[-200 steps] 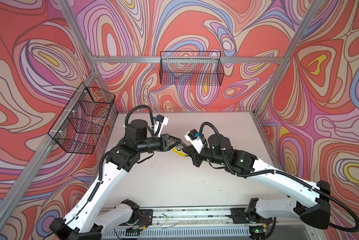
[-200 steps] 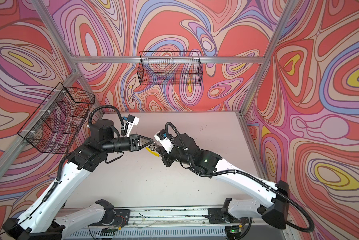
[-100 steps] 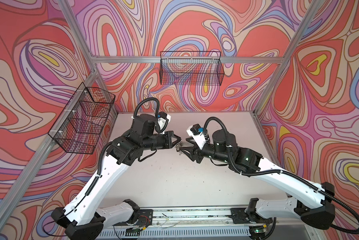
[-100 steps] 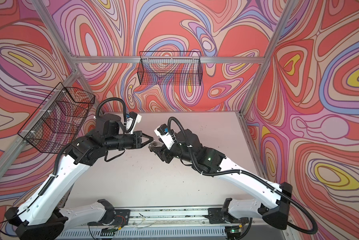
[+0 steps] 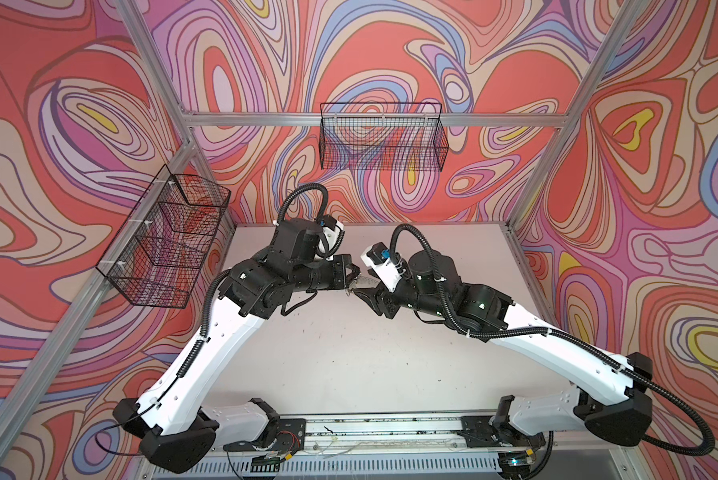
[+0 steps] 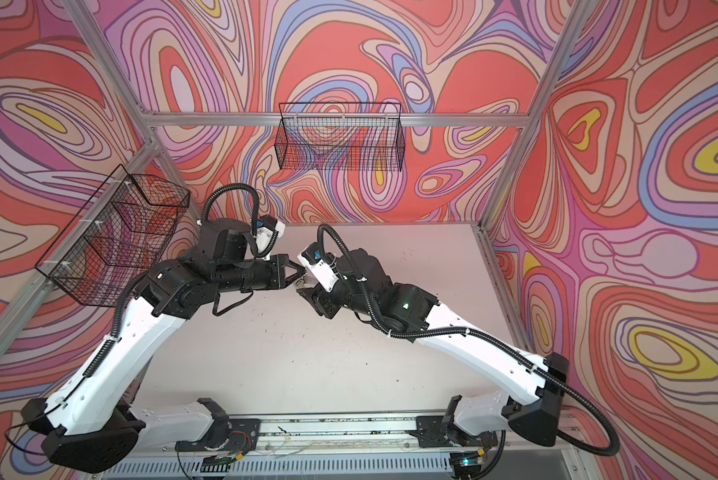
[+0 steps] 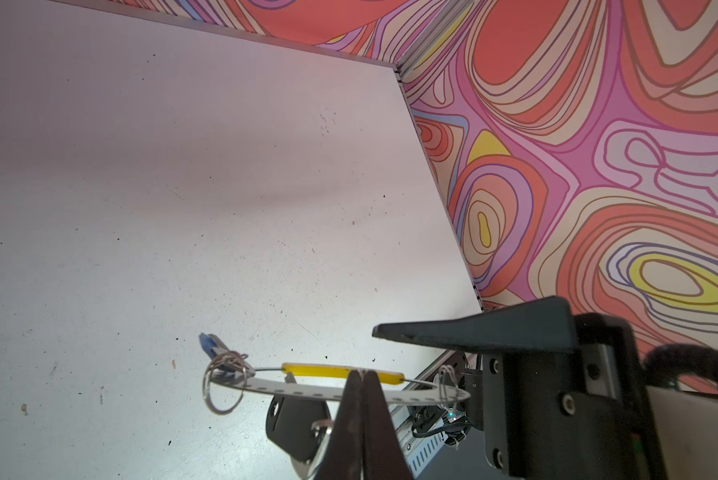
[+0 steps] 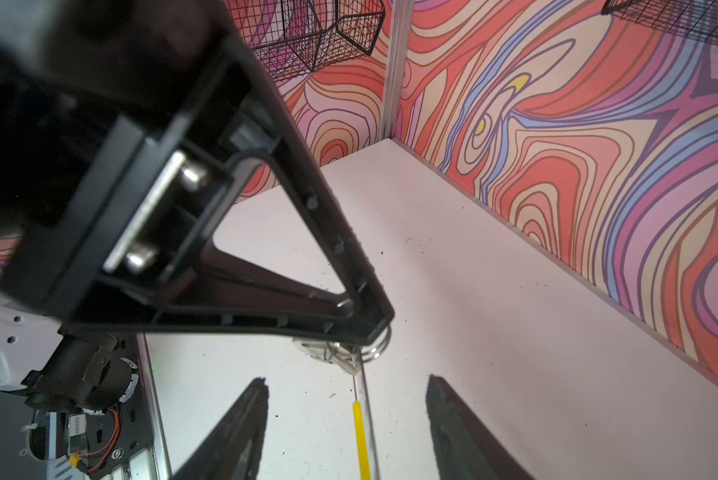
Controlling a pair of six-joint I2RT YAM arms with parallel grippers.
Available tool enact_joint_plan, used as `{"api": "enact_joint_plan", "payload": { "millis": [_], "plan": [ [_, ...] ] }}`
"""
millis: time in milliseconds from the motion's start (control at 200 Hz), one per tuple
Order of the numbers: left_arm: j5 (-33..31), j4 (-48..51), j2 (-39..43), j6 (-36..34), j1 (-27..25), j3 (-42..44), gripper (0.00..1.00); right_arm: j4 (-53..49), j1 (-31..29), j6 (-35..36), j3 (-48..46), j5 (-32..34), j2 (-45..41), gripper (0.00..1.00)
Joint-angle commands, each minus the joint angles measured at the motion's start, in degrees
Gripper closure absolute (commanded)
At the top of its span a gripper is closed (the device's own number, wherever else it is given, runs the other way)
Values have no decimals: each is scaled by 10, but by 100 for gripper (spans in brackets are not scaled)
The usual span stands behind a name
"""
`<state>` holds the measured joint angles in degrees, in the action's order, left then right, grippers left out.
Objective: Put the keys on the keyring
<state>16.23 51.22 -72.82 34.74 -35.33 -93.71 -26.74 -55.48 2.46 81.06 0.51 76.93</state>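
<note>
My left gripper (image 7: 362, 374) is shut on the keyring (image 7: 307, 390), a flat perforated grey ring with a yellow sleeve (image 7: 328, 370), and holds it level above the table. A blue tag (image 7: 209, 343) sits at the ring's far end among wire loops (image 7: 224, 374). A black tag (image 7: 297, 419) with a silver key hangs under the ring; its link is hidden behind my fingers. My right gripper (image 8: 346, 379) is open, and the ring's yellow sleeve (image 8: 359, 432) runs edge-on between its fingers (image 8: 240, 428) without touching them. In both top views the two grippers meet tip to tip (image 5: 359, 284) (image 6: 303, 282).
White table (image 5: 349, 353) inside patterned walls. A black wire basket (image 5: 382, 141) hangs on the back wall and another (image 5: 166, 237) on the left wall. An aluminium rail (image 5: 369, 428) with both arm bases runs along the front edge.
My right gripper has opened from shut and risen slightly. My left arm has risen and carried the keyring a little toward the back, still shut on it.
</note>
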Motion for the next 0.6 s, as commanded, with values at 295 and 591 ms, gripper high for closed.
{"api": "enact_joint_plan", "payload": {
  "millis": [295, 591],
  "plan": [
    [-23, -36, 20, 45, -18, 7, 100, 98, -3, -2, -8, 23, 30, 38],
    [-47, -35, 34, 55, -22, 23, 100, 141, -3, -43, -36, 140, 11, 53]
  ]
}}
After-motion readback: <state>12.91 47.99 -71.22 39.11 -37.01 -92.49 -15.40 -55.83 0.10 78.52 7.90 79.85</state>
